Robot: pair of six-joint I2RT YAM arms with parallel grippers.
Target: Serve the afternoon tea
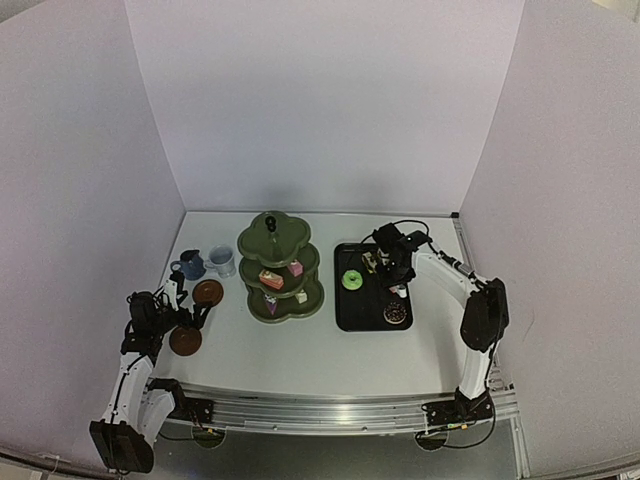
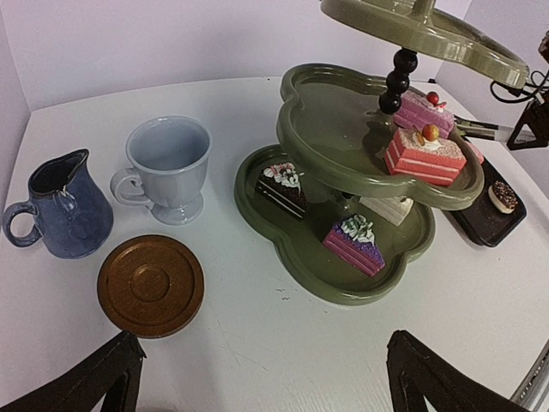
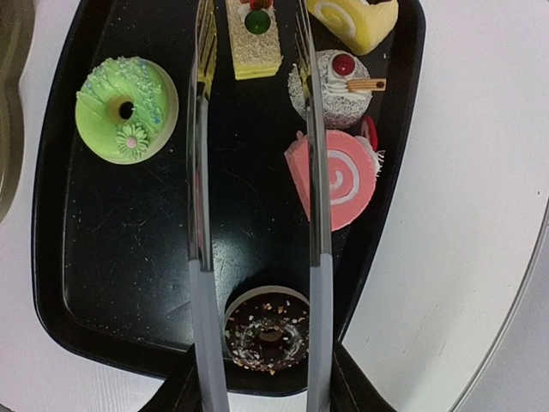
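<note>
The olive-green stand (image 1: 280,265) holds several cake slices on its lower two tiers (image 2: 426,154). The dark-blue jug (image 2: 60,206), the white cup (image 2: 167,167) and one brown saucer (image 2: 150,285) stand left of it. A second saucer (image 1: 185,341) lies by my left gripper (image 1: 190,318), which is open and empty (image 2: 266,382). My right gripper (image 3: 262,386) is shut on the metal tongs (image 3: 199,215) over the black tray (image 3: 51,257). The tong tips stand either side of a yellow slice (image 3: 251,39), apart from it.
On the tray also lie a green doughnut (image 3: 126,107), a chocolate doughnut (image 3: 268,333), a pink swirl roll (image 3: 334,176), a sprinkled cake with a cherry (image 3: 334,81) and a yellow roll (image 3: 356,17). White walls enclose the table on three sides.
</note>
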